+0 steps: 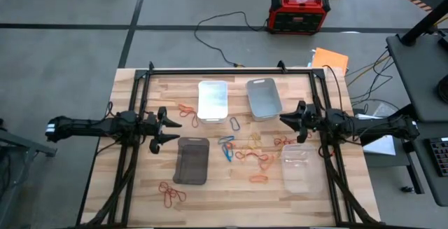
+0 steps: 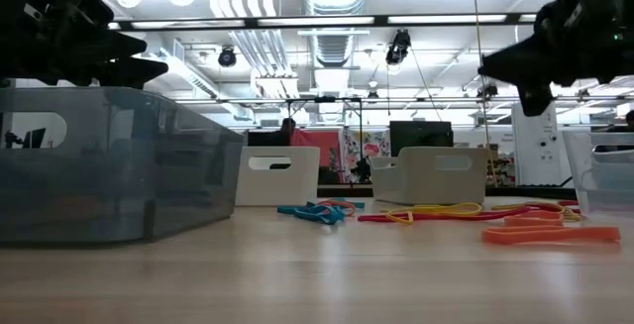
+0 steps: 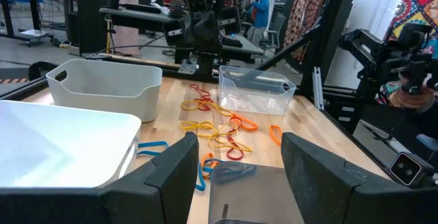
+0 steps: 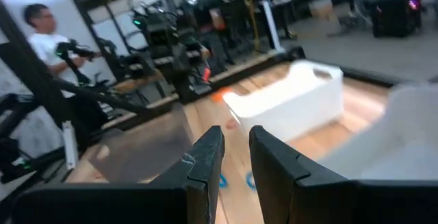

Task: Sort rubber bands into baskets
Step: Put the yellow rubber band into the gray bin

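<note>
Four baskets stand on the wooden table: white (image 1: 213, 100), light grey (image 1: 263, 97), dark smoky (image 1: 191, 160) and clear (image 1: 299, 166). Rubber bands lie loose between them: orange ones (image 1: 186, 108), blue ones (image 1: 226, 147), red and orange ones (image 1: 255, 157), yellowish ones (image 3: 209, 131), and a red cluster (image 1: 170, 194) near the front left. My left gripper (image 1: 175, 125) hovers level above the table's left side, open, its fingers (image 3: 174, 166) wide apart with nothing between. My right gripper (image 1: 283, 119) hovers level at the right, open by a narrow gap (image 4: 237, 136), holding nothing.
Black frame rails (image 1: 133, 152) run along the table's left, right and far sides. A red-black box (image 1: 297, 12) with black cables sits on the floor beyond the far edge. A person (image 4: 41, 35) stands in the room behind. Bare wood lies along the near edge.
</note>
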`<state>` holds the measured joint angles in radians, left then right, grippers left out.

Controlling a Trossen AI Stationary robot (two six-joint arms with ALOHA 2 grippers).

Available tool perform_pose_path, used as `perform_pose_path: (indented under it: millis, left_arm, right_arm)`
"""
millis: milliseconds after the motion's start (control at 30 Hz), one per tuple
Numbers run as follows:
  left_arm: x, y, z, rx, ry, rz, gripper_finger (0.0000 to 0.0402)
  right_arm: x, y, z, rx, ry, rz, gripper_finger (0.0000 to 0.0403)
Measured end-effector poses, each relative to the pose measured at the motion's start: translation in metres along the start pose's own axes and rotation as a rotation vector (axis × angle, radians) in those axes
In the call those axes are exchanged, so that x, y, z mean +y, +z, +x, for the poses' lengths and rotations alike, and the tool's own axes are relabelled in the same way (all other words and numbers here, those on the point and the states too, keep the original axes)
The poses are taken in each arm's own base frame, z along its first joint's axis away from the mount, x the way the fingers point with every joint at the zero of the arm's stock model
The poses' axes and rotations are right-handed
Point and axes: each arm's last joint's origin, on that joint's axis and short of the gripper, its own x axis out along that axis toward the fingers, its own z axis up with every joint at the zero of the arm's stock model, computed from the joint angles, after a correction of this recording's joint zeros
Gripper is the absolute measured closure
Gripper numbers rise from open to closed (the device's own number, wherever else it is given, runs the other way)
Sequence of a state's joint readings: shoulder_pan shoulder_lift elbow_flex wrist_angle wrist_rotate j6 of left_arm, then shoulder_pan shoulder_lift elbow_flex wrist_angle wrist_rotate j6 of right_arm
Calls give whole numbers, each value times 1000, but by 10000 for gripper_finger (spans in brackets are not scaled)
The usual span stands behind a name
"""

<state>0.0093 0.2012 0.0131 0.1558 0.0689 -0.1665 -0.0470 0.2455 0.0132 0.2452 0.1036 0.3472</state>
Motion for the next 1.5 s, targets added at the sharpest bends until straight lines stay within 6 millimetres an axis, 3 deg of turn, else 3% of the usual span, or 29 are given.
perform_pose_path:
  millis: [167,333,567,767,967,1267,1500]
  left_arm:
    - [-4,13,0,-120,-81,-137,208]
    - [-8,35,-6,-336,-170,-356,208]
    - [-8,50,-14,-540,-147,-359,208]
    - [-6,53,-15,-591,-74,-365,208]
    - [-4,46,-4,-382,-16,-424,208]
    - [-5,71,10,117,264,-221,208]
    - [-6,85,16,189,310,-65,208]
  right_arm:
    - [4,11,0,-46,25,-4,335]
    - [14,37,6,61,-25,-34,335]
    - [21,63,26,348,-296,-107,335]
    - [30,75,49,474,-283,-105,335]
    - [41,78,77,558,-221,-71,335]
    - [53,80,113,751,-253,81,335]
    - [52,66,123,1089,-495,202,335]
